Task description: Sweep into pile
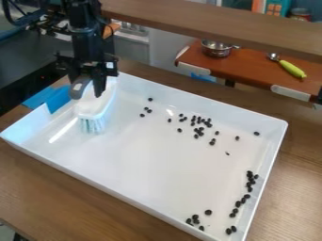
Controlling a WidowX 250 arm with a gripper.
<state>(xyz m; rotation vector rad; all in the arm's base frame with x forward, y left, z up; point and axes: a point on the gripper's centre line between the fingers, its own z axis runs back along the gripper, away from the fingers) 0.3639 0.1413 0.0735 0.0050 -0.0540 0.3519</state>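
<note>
"Where's the claw (pixel 94 86)?"
"Over the far left part of the white tray (pixel 157 164), closed on the scrub brush (pixel 97 106). The grey handle end pokes out beside it."
"And the bristles (pixel 93 125)?"
"Pointing down inside the tray. I can't tell whether they touch its floor."
"Are the black beans (pixel 208 212) in one pile?"
"No, scattered. There's a loose bunch toward the far side, a few singles nearer the brush, a string along the right wall and a small group by the near corner."
"What's around it?"
"The tray sits on the wooden worktop (pixel 44 188), blue tape (pixel 56 99) at its left end. Behind, a metal pot (pixel 217 48) and a green-handled utensil (pixel 292 69) rest on a reddish-brown surface (pixel 248 70)."
</note>
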